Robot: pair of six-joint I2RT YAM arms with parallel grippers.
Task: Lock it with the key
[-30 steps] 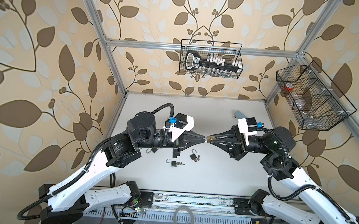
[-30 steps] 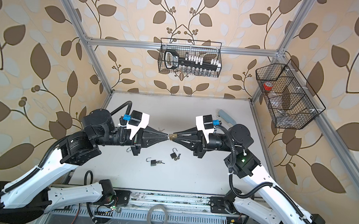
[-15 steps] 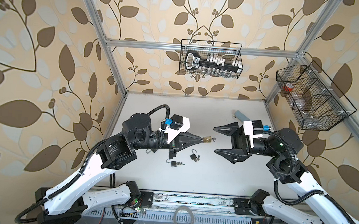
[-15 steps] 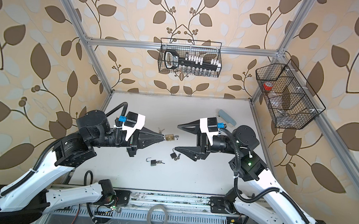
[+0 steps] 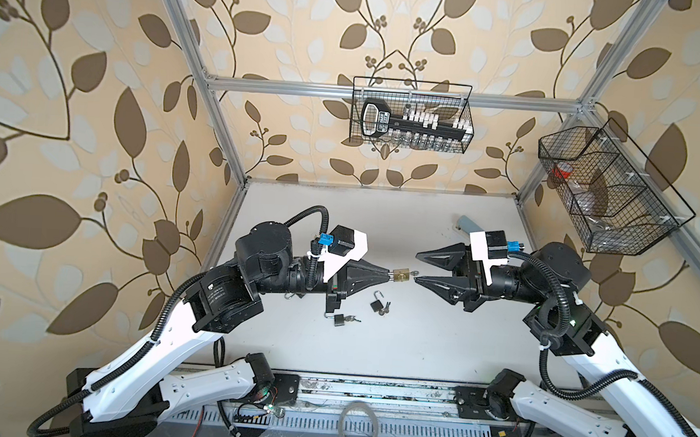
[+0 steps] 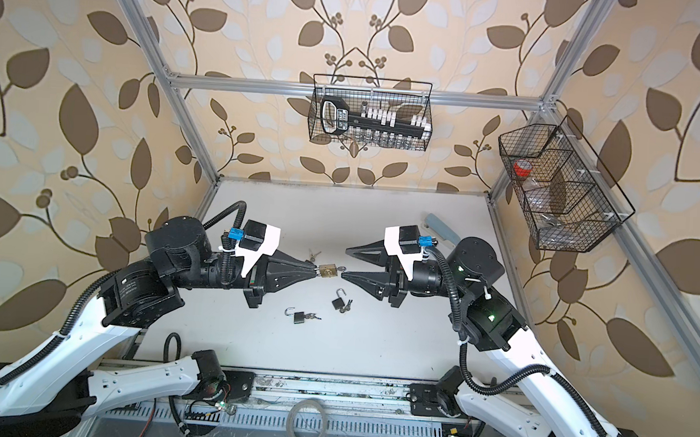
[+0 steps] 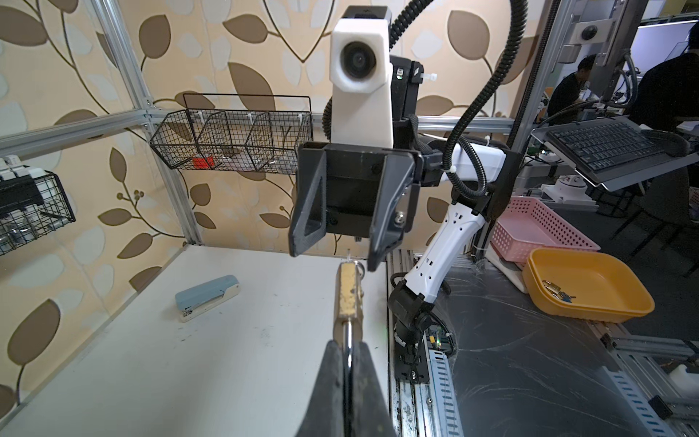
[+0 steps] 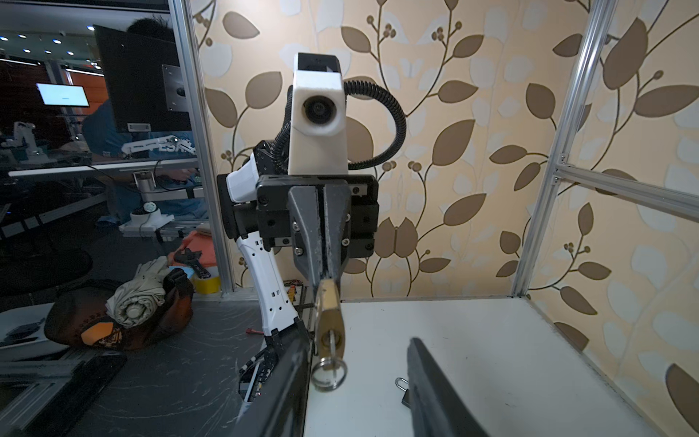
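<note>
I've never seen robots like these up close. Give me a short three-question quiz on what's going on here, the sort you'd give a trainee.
1. True or false: the right gripper is clamped shut on the key.
2. What does the left gripper hold? A) a screwdriver B) the brass padlock, by its shackle C) a cup
3. Short answer: is the brass padlock resting on the table or held in the air?

Key:
1. False: its jaws stand open on either side of the key.
2. B.
3. In the air.
</note>
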